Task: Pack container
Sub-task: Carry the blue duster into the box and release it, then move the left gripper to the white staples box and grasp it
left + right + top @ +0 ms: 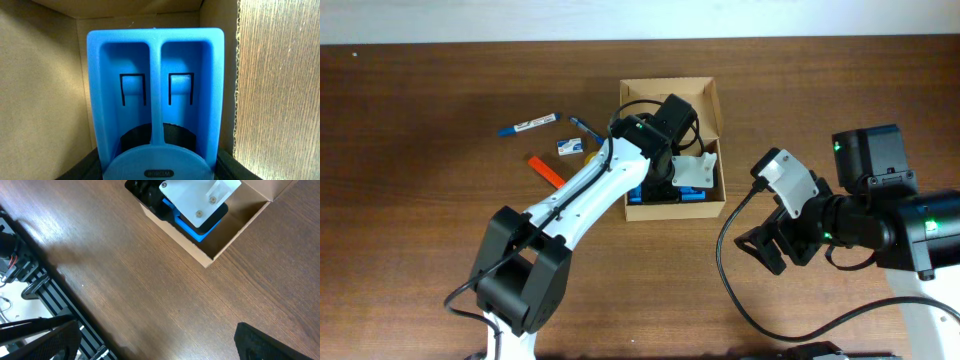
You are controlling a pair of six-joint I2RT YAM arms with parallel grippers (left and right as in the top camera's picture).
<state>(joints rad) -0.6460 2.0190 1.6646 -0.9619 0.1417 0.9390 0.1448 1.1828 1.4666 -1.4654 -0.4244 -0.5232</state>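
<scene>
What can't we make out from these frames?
Whether the left gripper grips: overhead, its wrist covers the fingers; the left wrist view crops them at the bottom edge.
What lies under the blue plastic item in the container: hidden by it and the gripper, every view.
Print on the marker: too small overhead.
</scene>
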